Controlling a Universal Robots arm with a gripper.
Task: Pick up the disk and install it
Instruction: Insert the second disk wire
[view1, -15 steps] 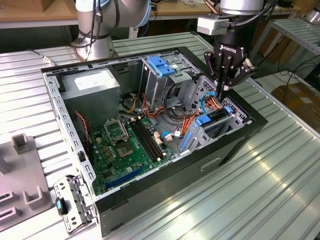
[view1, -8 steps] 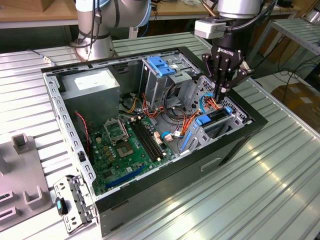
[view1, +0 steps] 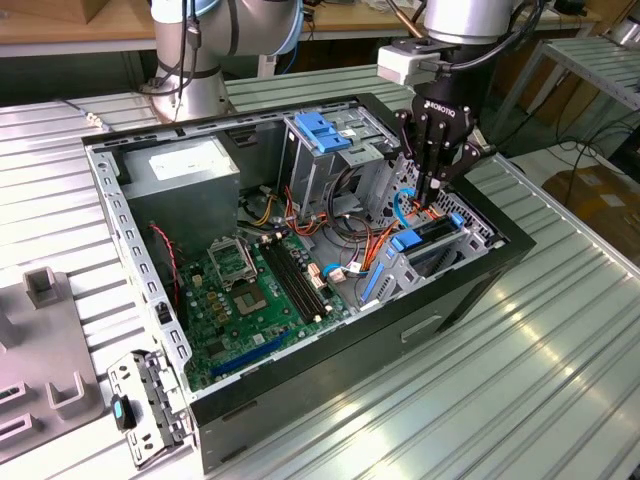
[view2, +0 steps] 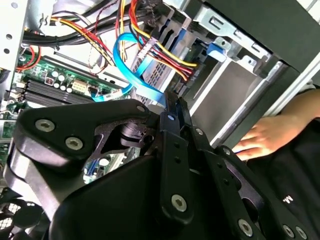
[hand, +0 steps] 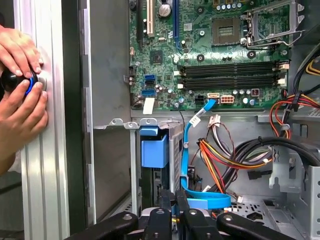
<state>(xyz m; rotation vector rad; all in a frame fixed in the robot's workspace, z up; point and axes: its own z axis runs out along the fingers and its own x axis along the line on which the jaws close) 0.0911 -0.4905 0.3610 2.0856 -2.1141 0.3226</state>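
While the gripper (view1: 436, 190) hangs low inside the computer case (view1: 150, 290), its jaws look drawn together, apparently on the blue cable, beside the disk. That disk sits partly down in the lower bay, so moving the cable with care matters.

I see my arm (view1: 470, 25) reaching straight down, wrist vertical, claw (view1: 432, 185) pointing downward with its black fingers (view2: 172, 125) drawn close together, tips nearly meeting just below the knuckles.
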